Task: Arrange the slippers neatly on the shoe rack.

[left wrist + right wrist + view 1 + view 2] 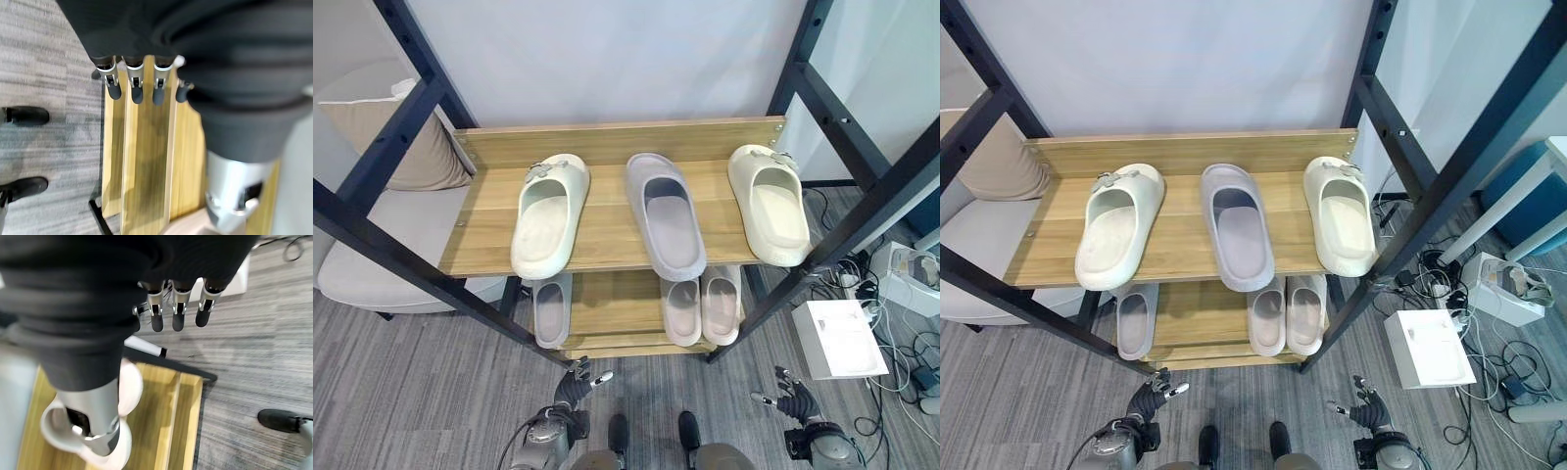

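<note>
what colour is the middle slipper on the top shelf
The middle slipper is pale grey-lilac, between two cream slippers; it shows best in the left eye view.

Three slippers (663, 213) on shoe rack (607, 147), three below

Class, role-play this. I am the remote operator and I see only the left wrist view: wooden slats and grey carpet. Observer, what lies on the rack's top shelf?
Observer: Three moulded slippers lie side by side: the left cream slipper, a grey slipper in the middle, and the right cream slipper.
Operator: And the lower shelf?
Observer: A single pale slipper lies at the left and a pair of pale slippers at the right.
Operator: Does my right hand hold anything?
Observer: No. The right hand is open, low before the rack.
</note>
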{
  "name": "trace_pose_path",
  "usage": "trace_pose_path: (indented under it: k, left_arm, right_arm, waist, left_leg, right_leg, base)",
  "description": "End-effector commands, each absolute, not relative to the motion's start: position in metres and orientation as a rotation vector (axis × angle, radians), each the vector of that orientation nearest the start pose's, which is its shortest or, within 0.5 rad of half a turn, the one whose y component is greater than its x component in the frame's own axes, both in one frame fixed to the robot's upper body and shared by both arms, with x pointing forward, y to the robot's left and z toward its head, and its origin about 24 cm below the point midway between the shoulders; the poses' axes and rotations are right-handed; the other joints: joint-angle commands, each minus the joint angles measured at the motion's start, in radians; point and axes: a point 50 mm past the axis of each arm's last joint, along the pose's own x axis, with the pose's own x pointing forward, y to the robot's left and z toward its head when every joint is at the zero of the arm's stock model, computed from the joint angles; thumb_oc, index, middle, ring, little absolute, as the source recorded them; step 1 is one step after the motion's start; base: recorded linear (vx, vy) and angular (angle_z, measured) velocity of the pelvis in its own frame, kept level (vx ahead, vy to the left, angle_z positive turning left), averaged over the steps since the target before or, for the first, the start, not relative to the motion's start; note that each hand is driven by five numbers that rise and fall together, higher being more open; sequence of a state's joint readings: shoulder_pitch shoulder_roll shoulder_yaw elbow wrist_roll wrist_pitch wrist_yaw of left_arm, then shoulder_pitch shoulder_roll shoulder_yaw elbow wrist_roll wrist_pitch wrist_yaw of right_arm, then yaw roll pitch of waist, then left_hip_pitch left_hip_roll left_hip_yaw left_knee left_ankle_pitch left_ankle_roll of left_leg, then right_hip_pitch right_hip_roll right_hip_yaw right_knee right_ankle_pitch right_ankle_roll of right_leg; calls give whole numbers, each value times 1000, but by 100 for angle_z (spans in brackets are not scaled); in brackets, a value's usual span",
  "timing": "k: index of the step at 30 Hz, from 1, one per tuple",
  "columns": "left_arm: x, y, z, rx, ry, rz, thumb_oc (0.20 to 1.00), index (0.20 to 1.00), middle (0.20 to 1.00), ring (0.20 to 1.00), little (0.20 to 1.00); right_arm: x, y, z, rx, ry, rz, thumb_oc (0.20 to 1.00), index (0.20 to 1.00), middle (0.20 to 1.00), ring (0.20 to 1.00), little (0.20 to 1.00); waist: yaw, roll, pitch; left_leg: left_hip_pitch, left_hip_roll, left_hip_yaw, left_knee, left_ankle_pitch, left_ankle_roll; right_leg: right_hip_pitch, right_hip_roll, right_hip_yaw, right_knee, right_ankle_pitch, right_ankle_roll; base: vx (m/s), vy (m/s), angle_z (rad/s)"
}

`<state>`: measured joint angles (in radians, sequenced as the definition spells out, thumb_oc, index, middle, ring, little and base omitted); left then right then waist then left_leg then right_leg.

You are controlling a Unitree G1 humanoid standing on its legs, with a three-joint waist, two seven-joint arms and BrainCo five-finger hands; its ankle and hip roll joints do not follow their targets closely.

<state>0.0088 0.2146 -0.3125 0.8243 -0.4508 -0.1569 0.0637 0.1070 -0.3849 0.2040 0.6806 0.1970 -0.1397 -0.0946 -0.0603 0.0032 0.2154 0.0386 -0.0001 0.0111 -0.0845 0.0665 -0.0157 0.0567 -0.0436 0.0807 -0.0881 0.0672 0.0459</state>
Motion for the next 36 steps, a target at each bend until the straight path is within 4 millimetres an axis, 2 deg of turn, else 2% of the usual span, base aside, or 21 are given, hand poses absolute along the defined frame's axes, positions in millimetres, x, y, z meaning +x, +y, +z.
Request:
trace_pose_path:
  k: [1, 4, 7, 10, 12, 14, 15, 17, 19, 21, 23, 24, 25, 26, 27, 28, 29, 30, 36]
  left_arm:
    - [180, 181, -113, -23, 675, 6, 1000, 1000, 1000, 1000, 1000]
    - [179, 181, -113, -15, 676, -5, 1000, 1000, 1000, 1000, 1000]
    - [180, 178, -113, -8, 673, -17, 1000, 1000, 1000, 1000, 1000]
    - [182, 176, -113, -1, 677, -24, 1000, 1000, 1000, 1000, 1000]
    - [183, 174, -114, -1, 685, -23, 1000, 1000, 1000, 1000, 1000]
    - [184, 172, -114, -1, 683, -25, 1000, 1000, 1000, 1000, 1000]
    - [184, 173, -117, 10, 698, -14, 1000, 1000, 1000, 1000, 1000]
    - [186, 171, -116, 14, 694, -15, 1000, 1000, 1000, 1000, 1000]
    - [186, 171, -116, 17, 696, -17, 1000, 1000, 1000, 1000, 1000]
    - [189, 169, -115, 19, 689, -19, 1000, 1000, 1000, 1000, 1000]
    - [189, 169, -115, 20, 687, -16, 1000, 1000, 1000, 1000, 1000]
    - [190, 170, -115, 19, 689, -6, 1000, 1000, 1000, 1000, 1000]
    - [189, 171, -116, 17, 693, 1, 1000, 1000, 1000, 1000, 1000]
    - [189, 170, -116, 17, 694, 0, 1000, 1000, 1000, 1000, 1000]
    - [187, 174, -117, 25, 700, 15, 1000, 1000, 1000, 1000, 1000]
    - [186, 175, -119, 30, 709, 15, 1000, 1000, 1000, 1000, 1000]
    - [186, 174, -119, 30, 710, 15, 1000, 1000, 1000, 1000, 1000]
    - [183, 176, -121, 35, 724, 17, 1000, 1000, 1000, 1000, 1000]
    - [173, 182, -128, 58, 772, 12, 1000, 1000, 1000, 1000, 1000]
  right_arm:
    - [174, -247, -86, -329, 597, -50, 1000, 1000, 1000, 1000, 1000]
    - [188, -239, -73, -406, 521, 36, 1000, 1000, 1000, 1000, 1000]
    - [206, -218, -43, -481, 343, 175, 1000, 1000, 1000, 1000, 1000]
    - [210, -199, -27, -529, 249, 283, 1000, 1000, 1000, 1000, 1000]
    - [209, -185, -13, -549, 174, 366, 1000, 1000, 1000, 1000, 1000]
    - [207, -182, -8, -543, 155, 380, 1000, 1000, 1000, 1000, 1000]
    - [205, -172, 4, -522, 93, 433, 1000, 1000, 1000, 1000, 1000]
    - [200, -161, 13, -490, 50, 505, 1000, 1000, 1000, 1000, 1000]
    - [199, -157, 16, -487, 42, 530, 1000, 1000, 1000, 1000, 1000]
    - [196, -144, 28, -483, -18, 613, 1000, 1000, 1000, 1000, 1000]
    - [195, -142, 32, -489, -37, 624, 1000, 1000, 1000, 1000, 1000]
    - [194, -139, 50, -502, -120, 641, 1000, 1000, 1000, 1000, 1000]
    - [191, -140, 60, -505, -157, 645, 1000, 1000, 1000, 1000, 1000]
    - [191, -141, 59, -505, -155, 645, 1000, 1000, 1000, 1000, 1000]
    - [186, -145, 81, -494, -237, 640, 1000, 1000, 1000, 1000, 1000]
    - [182, -148, 89, -490, -259, 642, 1000, 1000, 1000, 1000, 1000]
    - [182, -148, 89, -490, -259, 642, 1000, 1000, 1000, 1000, 1000]
    - [179, -151, 99, -482, -287, 650, 1000, 1000, 1000, 1000, 1000]
    - [166, -166, 130, -487, -333, 720, 1000, 1000, 1000, 1000, 1000]
  waist:
    - [30, -51, -43]
    - [38, -55, -50]
    - [38, -59, -55]
    - [34, -62, -57]
    - [30, -64, -59]
    - [28, -64, -60]
    - [23, -67, -61]
    - [20, -68, -61]
    - [19, -69, -62]
    - [16, -68, -61]
    - [15, -69, -61]
    - [11, -70, -60]
    - [9, -70, -61]
    - [9, -70, -62]
    - [3, -73, -63]
    - [-1, -75, -64]
    - [0, -74, -64]
    - [-5, -76, -66]
    - [-24, -86, -83]
  left_leg:
    - [9, 12, -2, -3, -44, -24]
    - [15, 8, 1, -3, -51, -21]
    - [20, 7, 3, -3, -57, -20]
    - [25, 8, 5, -3, -61, -18]
    - [30, 9, 7, -3, -65, -17]
    - [32, 9, 8, -3, -66, -17]
    - [34, 12, 14, -3, -67, -18]
    - [35, 14, 17, -3, -68, -19]
    - [36, 15, 19, -3, -68, -20]
    - [38, 17, 20, -3, -66, -22]
    - [38, 18, 19, -3, -65, -23]
    - [37, 20, 19, -3, -64, -26]
    - [31, 22, 19, -3, -54, -29]
    - [36, 21, 19, -3, -63, -28]
    - [29, 24, 20, -3, -53, -31]
    - [35, 23, 21, -3, -61, -31]
    - [35, 23, 21, -3, -61, -31]
    - [34, 24, 22, -3, -60, -32]
    - [36, 29, 34, -3, -61, -35]
  right_leg:
    - [71, -48, -4, 8, -119, 60]
    - [75, -54, -4, 5, -115, 67]
    - [75, -56, -3, 3, -115, 71]
    - [77, -57, -1, 4, -116, 74]
    - [78, -57, 1, 3, -116, 74]
    - [78, -56, 2, 3, -116, 74]
    - [77, -55, 4, 4, -113, 75]
    - [74, -53, 7, 3, -113, 75]
    - [74, -52, 7, 3, -112, 75]
    - [74, -49, 7, 4, -112, 74]
    - [74, -48, 5, 5, -112, 74]
    - [74, -48, 1, 5, -113, 73]
    - [67, -45, 0, 5, -105, 73]
    - [73, -47, -1, 4, -113, 74]
    - [65, -45, -2, 6, -105, 74]
    - [71, -46, -4, 5, -111, 75]
    - [71, -46, -4, 5, -111, 75]
    - [70, -46, -4, 6, -110, 76]
    - [63, -42, 3, 8, -103, 78]
  base:
    - [63, 40, 0]
    - [54, 34, -1]
    - [24, 23, -1]
    - [18, 30, -3]
    - [7, 33, 1]
    - [0, 0, 0]
    - [-16, 22, -4]
    - [-25, 24, -10]
    - [-20, 12, -16]
    - [-31, 16, -4]
    - [-16, 3, 0]
    - [-69, 4, 1]
    - [-32, 4, 2]
    - [-62, -5, 4]
    - [-8, -1, 5]
    - [-37, -3, 5]
    - [0, 0, 0]
    - [0, 0, 0]
    - [-20, 0, -1]
